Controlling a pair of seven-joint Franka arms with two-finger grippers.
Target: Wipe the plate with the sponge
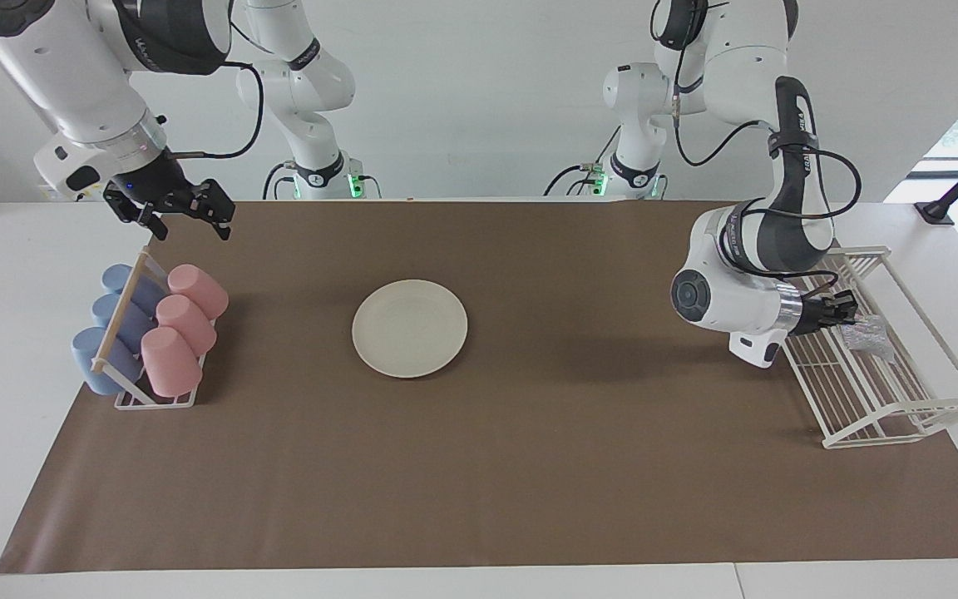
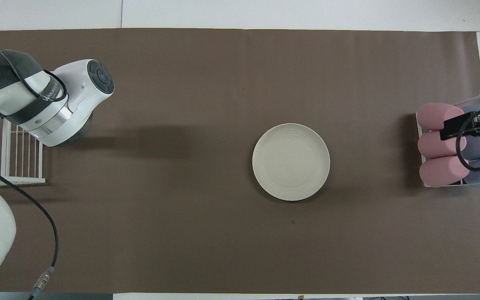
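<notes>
One sponge point(image 1: 866, 339) lies at the left end effector's point(image 1: 849, 312) tips.

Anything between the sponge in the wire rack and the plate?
Nothing visible. The left gripper is in the white wire rack at the sponge; only bare brown mat lies between rack and plate. The right gripper waits above the cup rack.

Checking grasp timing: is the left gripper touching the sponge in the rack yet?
Cannot tell. In the facing view the left gripper sits right at the sponge inside the wire rack; neither contact nor gap shows.
</notes>
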